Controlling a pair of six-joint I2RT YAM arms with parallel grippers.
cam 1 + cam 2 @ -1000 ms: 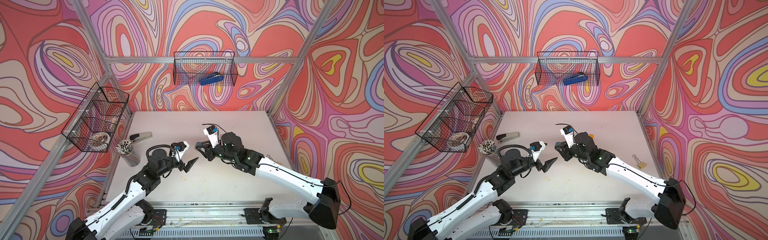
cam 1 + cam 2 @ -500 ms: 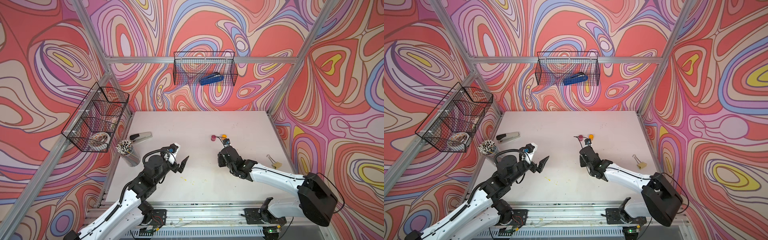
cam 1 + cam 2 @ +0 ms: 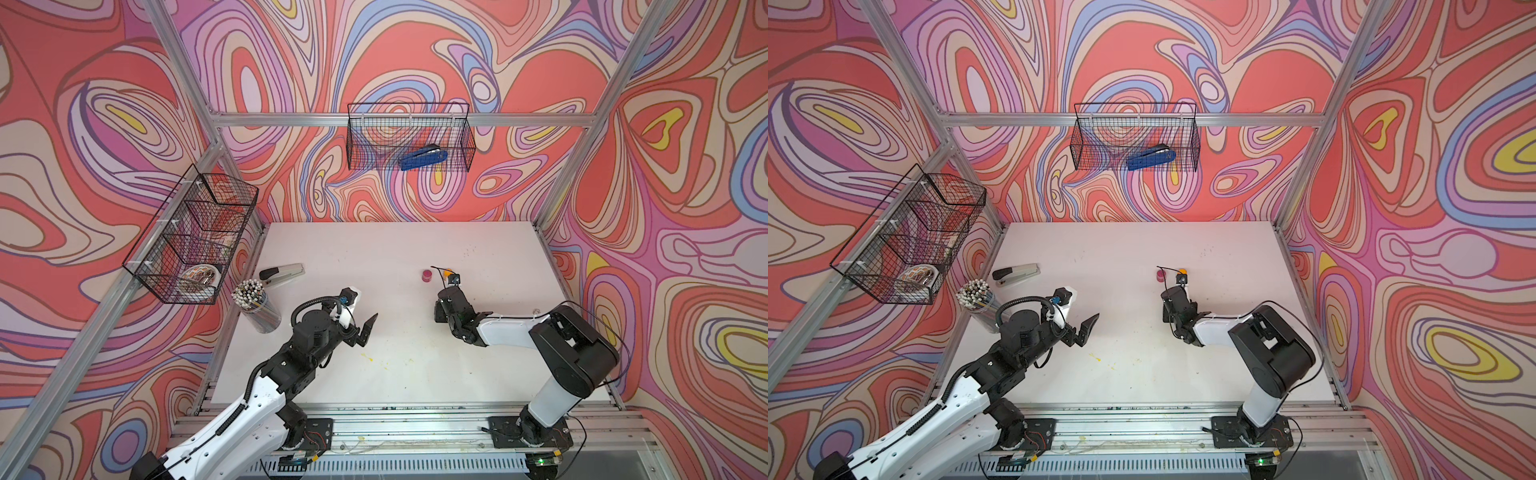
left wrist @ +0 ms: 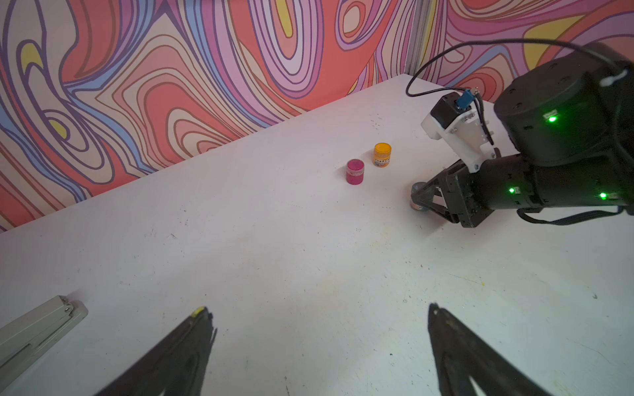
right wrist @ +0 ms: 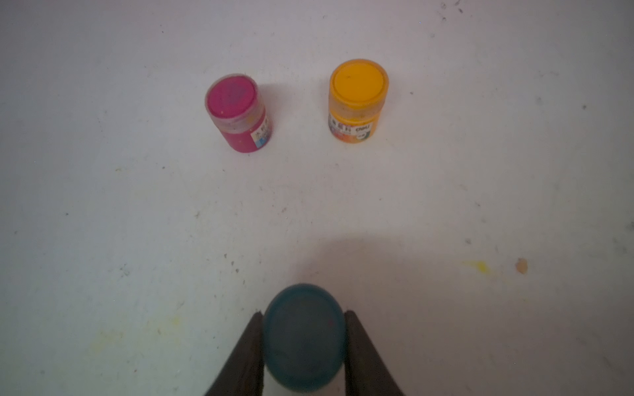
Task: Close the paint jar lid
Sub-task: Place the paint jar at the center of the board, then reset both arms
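Three small paint jars stand on my white table. My right claw is clamped on the blue paint jar, one finger on each side, low at the tabletop about 2 o'clock from the table's middle. Its blue lid faces up at my wrist camera, too blurred for me to tell whether it is fully seated.

Beyond it, toward 12 o'clock, the magenta jar and the orange jar stand upright and capped. They are near each other but apart, with the magenta one on the 9 o'clock side.

My left claw is spread wide with nothing in it, above the table at about 8 o'clock. A grey stapler lies at 10 o'clock, and a cup of pencils stands at 9 o'clock by the edge.
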